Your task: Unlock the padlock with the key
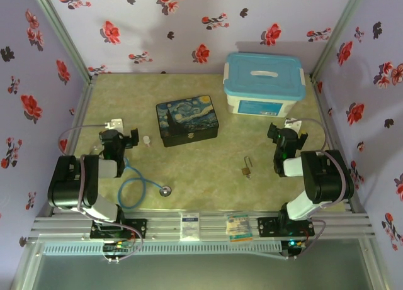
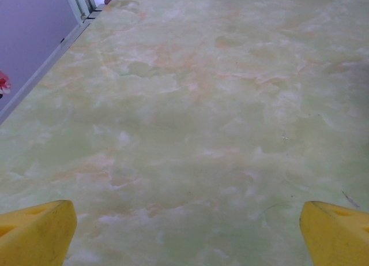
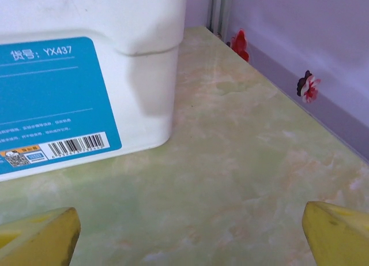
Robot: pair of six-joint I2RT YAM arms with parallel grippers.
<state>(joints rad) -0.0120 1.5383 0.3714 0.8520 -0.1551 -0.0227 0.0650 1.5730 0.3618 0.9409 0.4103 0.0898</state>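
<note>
The padlock [image 1: 246, 170], tiny and brass with a thin silver shackle, lies on the green marbled table [image 1: 208, 170] right of centre. The key is too small to make out in the top view. My right gripper [image 1: 286, 134] hovers to the right of and beyond the padlock, well apart from it. Its yellow fingertips [image 3: 40, 237] stand wide, so the right gripper [image 3: 190, 237] is open with bare table between them. My left gripper [image 1: 119, 138] is at the far left of the table. It is open too, its left gripper [image 2: 187, 237] framing bare surface between yellow fingertips [image 2: 334, 231].
A dark blue painted tin [image 1: 187, 119] sits at the table's middle back. A white box with a blue lid [image 1: 264, 82] stands back right, close ahead of the right gripper [image 3: 75, 75]. A silver disc [image 1: 165, 190] on a blue tube [image 1: 132, 186] lies front left. A small white cylinder [image 1: 147, 139] lies near the left gripper.
</note>
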